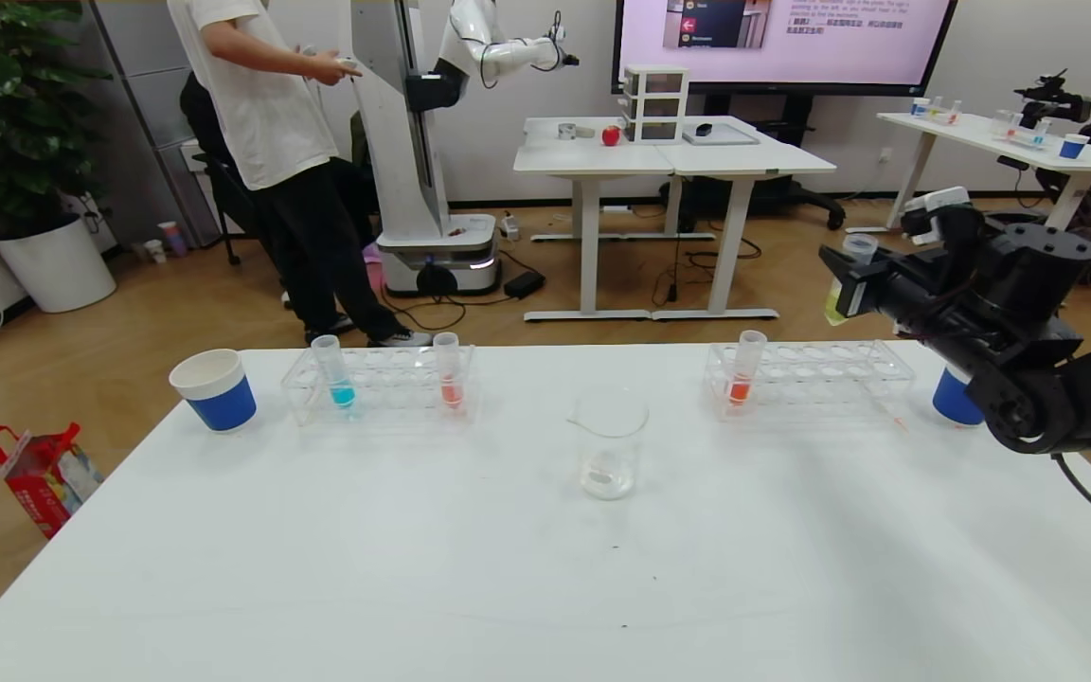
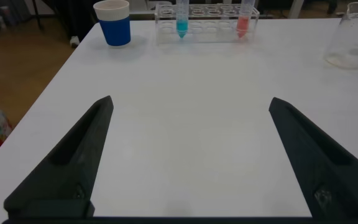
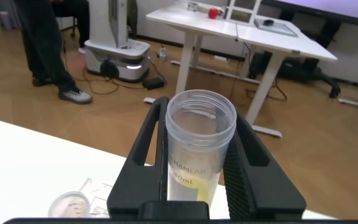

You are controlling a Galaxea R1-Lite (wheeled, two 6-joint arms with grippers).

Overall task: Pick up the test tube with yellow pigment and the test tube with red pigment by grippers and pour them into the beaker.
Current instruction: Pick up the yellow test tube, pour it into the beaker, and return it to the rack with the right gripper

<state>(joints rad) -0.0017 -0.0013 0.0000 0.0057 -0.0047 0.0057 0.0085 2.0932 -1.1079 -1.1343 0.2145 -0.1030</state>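
While right jaws clamp yellow tube, racks seemingly flank beaker.

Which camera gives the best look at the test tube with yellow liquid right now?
The right wrist view: the test tube with yellow pigment stands large near the middle of the frame, clamped between the right gripper's fingers, open mouth up. The head view shows it small, held above the table's right side. The left wrist view doesn't show it.
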